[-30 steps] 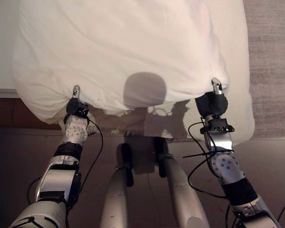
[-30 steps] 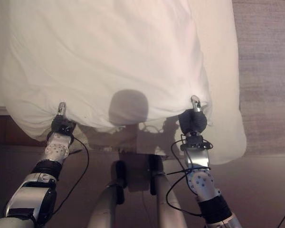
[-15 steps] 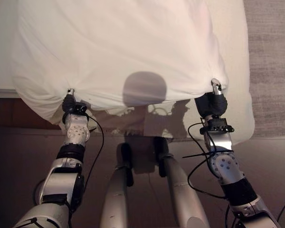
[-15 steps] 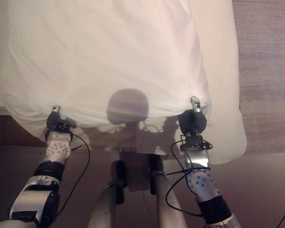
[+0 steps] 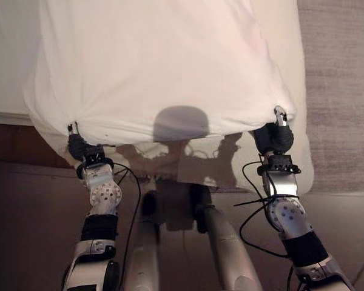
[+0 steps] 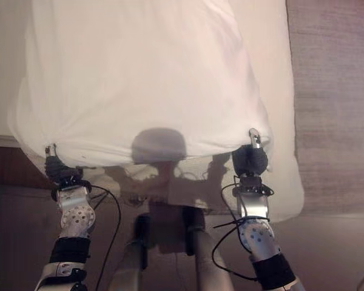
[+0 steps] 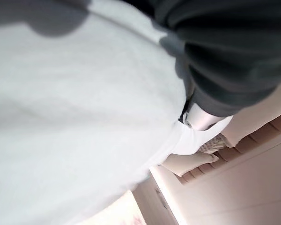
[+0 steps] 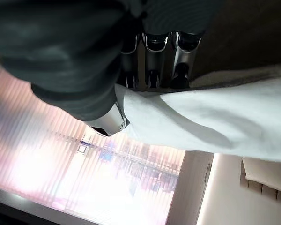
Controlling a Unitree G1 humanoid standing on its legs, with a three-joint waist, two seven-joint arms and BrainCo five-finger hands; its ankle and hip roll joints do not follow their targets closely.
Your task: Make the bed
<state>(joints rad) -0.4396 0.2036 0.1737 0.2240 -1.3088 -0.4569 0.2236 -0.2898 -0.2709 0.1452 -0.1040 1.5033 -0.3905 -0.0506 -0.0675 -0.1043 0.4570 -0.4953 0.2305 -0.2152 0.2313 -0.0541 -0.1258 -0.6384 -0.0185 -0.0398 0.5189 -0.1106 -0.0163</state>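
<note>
Both hands have hold of the near edge of the white duvet [image 5: 164,66]. The left hand [image 5: 79,145] sits at the duvet's left corner, its fingers curled up into the cloth so that the fabric bunches and puckers just above its dark cover. In the left wrist view, white cloth drapes right over the hand and one silver finger [image 7: 199,119] shows pressed against it.

The right hand [image 5: 276,134] is clamped on the opposite corner. One silver finger pokes up above the hem there, and its wrist view shows the row of fingers [image 8: 152,58] folded down on the white fabric with the thumb [image 8: 107,123] closed against it from the other side.

Between the two hands the duvet's edge runs fairly taut and almost level, and from there the cover spreads away from the robot over the mattress [image 5: 291,36]. Beyond the right hand, a strip of mattress lies bare beside the duvet, with grey carpet [image 5: 343,85] further out. Past the left hand a dark wooden bed frame [image 5: 12,142] shows under the mattress edge.
</note>
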